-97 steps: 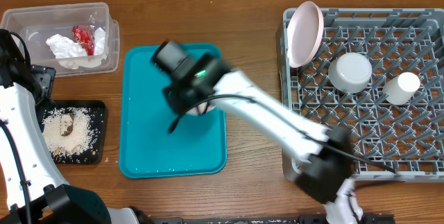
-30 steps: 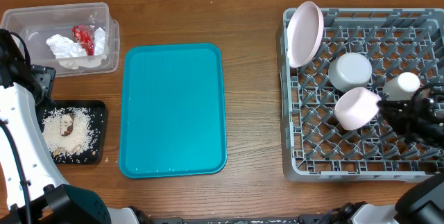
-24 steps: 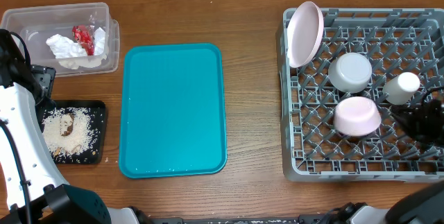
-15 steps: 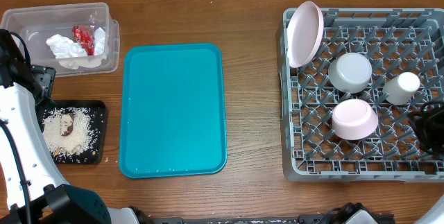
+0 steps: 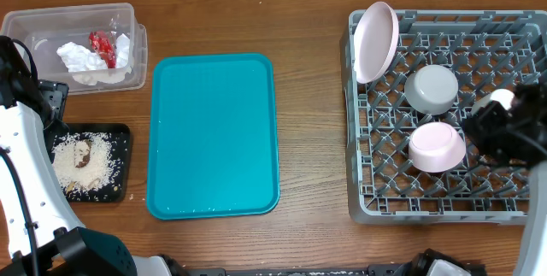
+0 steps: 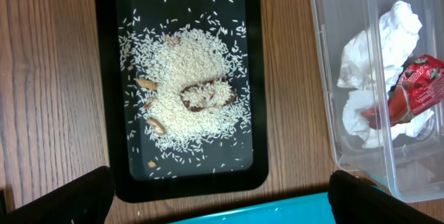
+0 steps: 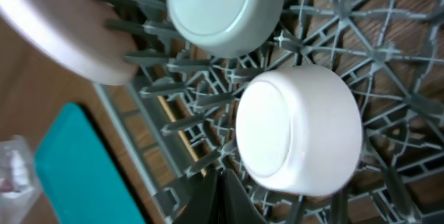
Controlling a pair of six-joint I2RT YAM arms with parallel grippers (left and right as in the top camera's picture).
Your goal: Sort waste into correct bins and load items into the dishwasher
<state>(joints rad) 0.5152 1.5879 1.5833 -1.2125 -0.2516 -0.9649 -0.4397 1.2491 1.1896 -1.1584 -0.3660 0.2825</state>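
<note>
One pink bowl sits upside down in the grey rack, just beside a grey bowl.

Left wrist: left fingers stand wide apart, empty, above the black rice tray.

Right wrist: right fingers meet at a seam, holding nothing. The bowl's flat, glossy base faces up, close by.

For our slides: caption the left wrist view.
Black tray of rice beside clear bin holding tissue and red wrapper.

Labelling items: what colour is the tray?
Teal; the tray shows best in the overhead view.
</note>
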